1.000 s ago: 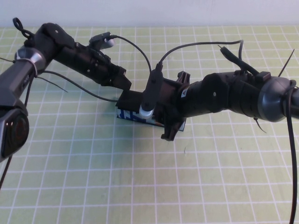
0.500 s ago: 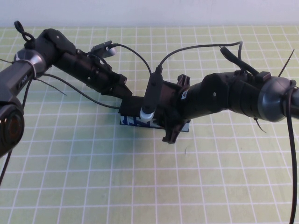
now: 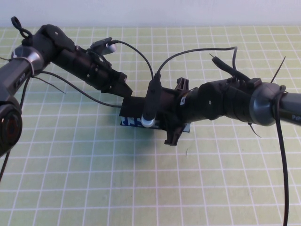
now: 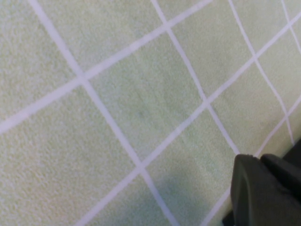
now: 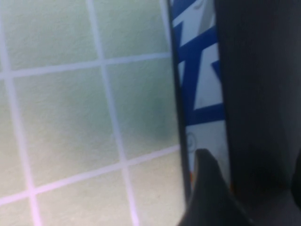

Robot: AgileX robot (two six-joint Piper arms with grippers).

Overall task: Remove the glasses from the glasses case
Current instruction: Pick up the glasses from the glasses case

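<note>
The black glasses case [image 3: 134, 106] lies flat mid-table, its light blue printed side strip [image 3: 130, 122] facing me. The same strip [image 5: 203, 70] shows in the right wrist view. My right gripper [image 3: 177, 112] stands open across the case's right end, one finger beyond it and the other finger [image 5: 209, 197] in front of the strip. My left gripper [image 3: 126, 88] is shut, with its tip at the case's far left corner. Its dark fingertips [image 4: 254, 193] hover over the mat. The glasses are hidden.
A green mat with a white grid [image 3: 94, 179] covers the table. A pale wall [image 3: 150, 12] runs along the far edge. Loose black cables [image 3: 136, 49] arc above both wrists.
The case has turned from slightly tilted to lying level. My right arm has drawn a little to the left and its jaws have widened slightly. The left gripper has barely moved.
</note>
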